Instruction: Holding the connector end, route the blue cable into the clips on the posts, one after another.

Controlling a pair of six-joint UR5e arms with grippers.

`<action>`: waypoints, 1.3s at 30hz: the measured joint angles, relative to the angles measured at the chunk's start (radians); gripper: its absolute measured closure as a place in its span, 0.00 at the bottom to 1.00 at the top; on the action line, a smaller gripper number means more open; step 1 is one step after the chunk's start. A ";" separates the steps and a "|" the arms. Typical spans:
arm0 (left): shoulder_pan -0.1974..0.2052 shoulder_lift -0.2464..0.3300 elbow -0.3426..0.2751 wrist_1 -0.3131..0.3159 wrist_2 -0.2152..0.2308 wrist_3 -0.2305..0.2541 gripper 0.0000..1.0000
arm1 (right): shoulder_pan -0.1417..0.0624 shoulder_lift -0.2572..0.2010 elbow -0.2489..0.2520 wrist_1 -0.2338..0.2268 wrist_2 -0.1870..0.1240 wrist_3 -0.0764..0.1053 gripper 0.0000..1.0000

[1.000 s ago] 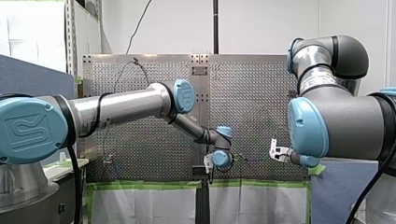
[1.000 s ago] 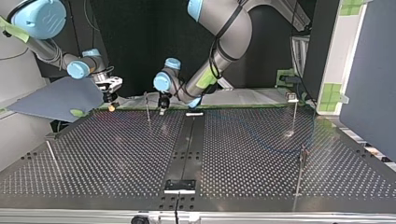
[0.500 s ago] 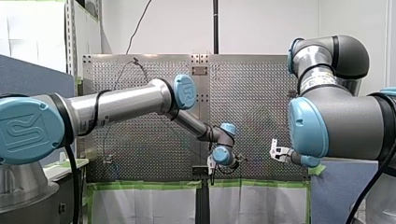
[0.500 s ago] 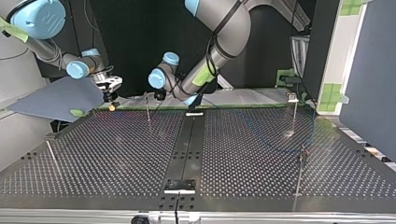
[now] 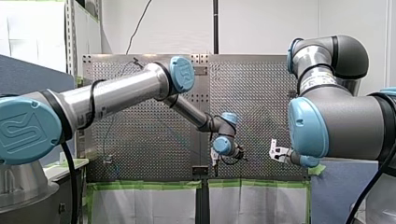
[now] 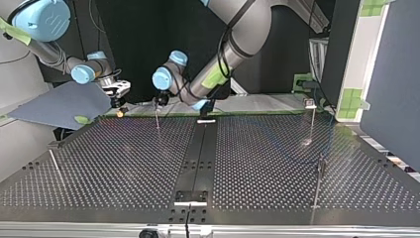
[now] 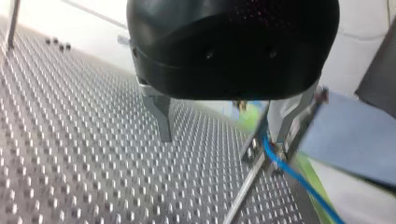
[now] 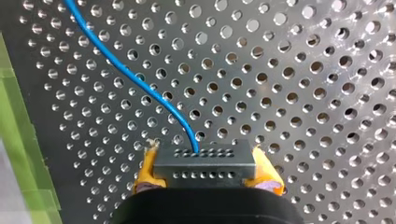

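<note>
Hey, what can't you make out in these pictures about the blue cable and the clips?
1. Left wrist view: the blue cable beside the post is blurred and cut off by the edge.
2. Top view: the post top by my left gripper is too small to show whether the cable sits in a clip.
3. Right wrist view: the cable leaves the connector and runs out of the picture.
4. Front view: the cable is too thin to trace.

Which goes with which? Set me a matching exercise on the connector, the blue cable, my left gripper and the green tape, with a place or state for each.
1 connector
2 blue cable
3 left gripper
4 green tape

A open, post beside one finger
B clamped in the right gripper
C along the table's edge
D runs from the connector over the table

Pairs: 1-B, 2-D, 3-A, 4-C
</note>
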 joint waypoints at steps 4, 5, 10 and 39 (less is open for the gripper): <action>-0.009 0.010 -0.042 0.031 0.005 -0.001 0.00 | -0.002 0.000 0.001 0.008 -0.004 -0.002 1.00; -0.011 0.010 -0.052 0.036 0.003 -0.001 0.00 | -0.002 0.000 0.001 0.009 -0.005 -0.002 1.00; -0.014 0.010 -0.107 0.046 -0.007 -0.002 0.00 | -0.001 0.000 0.001 0.013 -0.005 -0.004 1.00; -0.055 0.010 -0.172 0.272 0.014 -0.062 0.00 | 0.001 0.000 0.000 0.026 -0.006 -0.009 1.00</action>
